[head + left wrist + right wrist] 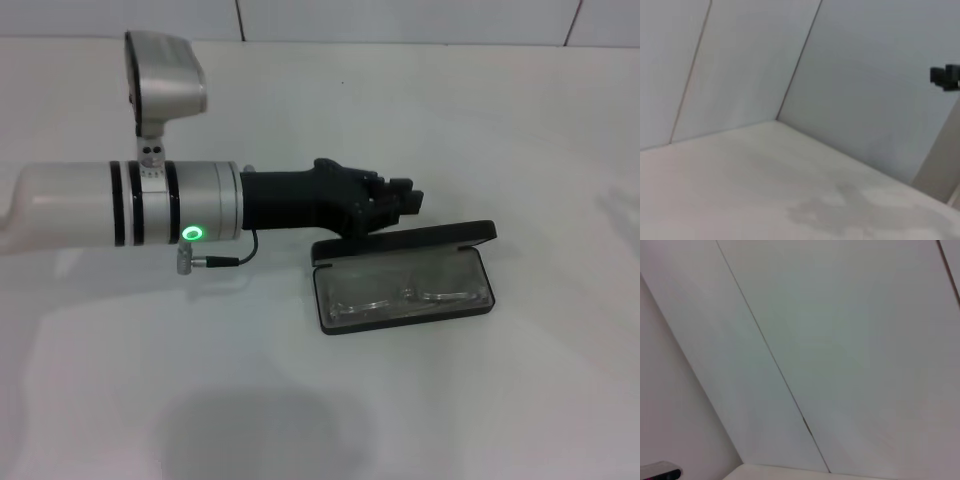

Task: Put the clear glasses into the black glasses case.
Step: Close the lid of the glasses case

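Observation:
In the head view the black glasses case [480, 305] lies open on the white table, right of centre, with its lid [405, 240] raised along the far side. The clear glasses [400, 297] lie inside the case's tray, their two lenses faintly visible side by side. My left gripper [398, 198] reaches in from the left and hovers just behind the lid's far edge, close to it or touching it. The right gripper is out of view.
The white table [480, 400] spreads around the case, with tiled wall behind it. A thin cable [225, 262] hangs under the left wrist. A small black part [946, 77] shows at the edge of the left wrist view.

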You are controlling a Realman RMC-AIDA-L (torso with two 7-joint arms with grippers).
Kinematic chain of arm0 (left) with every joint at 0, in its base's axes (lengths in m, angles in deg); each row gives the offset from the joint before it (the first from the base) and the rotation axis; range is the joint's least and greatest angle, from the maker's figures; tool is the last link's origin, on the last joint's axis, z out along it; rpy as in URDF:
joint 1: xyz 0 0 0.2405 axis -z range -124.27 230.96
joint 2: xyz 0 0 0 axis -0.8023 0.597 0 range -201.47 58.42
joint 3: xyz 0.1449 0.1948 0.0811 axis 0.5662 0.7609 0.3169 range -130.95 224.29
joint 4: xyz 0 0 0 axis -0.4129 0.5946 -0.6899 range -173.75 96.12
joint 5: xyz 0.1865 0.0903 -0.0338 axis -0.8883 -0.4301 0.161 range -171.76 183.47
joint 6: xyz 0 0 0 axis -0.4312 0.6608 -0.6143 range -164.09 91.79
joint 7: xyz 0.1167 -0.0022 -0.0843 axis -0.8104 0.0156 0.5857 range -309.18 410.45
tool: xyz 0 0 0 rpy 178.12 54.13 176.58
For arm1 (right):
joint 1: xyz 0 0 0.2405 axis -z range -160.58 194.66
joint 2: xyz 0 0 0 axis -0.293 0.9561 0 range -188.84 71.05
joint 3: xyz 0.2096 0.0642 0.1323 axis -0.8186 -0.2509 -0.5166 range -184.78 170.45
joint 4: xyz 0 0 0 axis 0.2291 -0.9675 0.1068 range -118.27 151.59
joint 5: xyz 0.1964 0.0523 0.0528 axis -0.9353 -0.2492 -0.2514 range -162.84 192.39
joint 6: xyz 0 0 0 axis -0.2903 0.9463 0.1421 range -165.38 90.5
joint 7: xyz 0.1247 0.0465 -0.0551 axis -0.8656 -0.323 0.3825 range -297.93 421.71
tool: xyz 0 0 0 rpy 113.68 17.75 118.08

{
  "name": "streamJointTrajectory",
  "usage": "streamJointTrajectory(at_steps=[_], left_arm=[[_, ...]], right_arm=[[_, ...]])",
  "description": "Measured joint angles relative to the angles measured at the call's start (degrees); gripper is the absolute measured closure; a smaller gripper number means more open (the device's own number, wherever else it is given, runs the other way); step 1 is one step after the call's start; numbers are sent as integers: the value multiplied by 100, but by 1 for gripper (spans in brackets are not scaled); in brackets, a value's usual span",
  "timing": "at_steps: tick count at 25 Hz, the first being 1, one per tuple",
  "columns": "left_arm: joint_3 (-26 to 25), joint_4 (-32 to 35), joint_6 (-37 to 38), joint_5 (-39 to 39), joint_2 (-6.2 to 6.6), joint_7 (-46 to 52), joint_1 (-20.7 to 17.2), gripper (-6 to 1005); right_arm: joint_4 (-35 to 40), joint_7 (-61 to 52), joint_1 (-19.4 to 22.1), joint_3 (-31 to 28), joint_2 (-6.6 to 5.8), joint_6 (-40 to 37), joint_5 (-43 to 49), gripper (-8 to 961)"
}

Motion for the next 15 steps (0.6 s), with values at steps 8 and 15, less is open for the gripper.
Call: streamJointTrajectory(at_steps=[8,15], left_arm=[[156,-15,-99,0,-6,15,13,814],[163,-168,-183,0,-12,16,54,814]], right_arm=[[-185,64,-111,92,-20,127,125,758],[-230,74,-136,153,-31,178,129,757]])
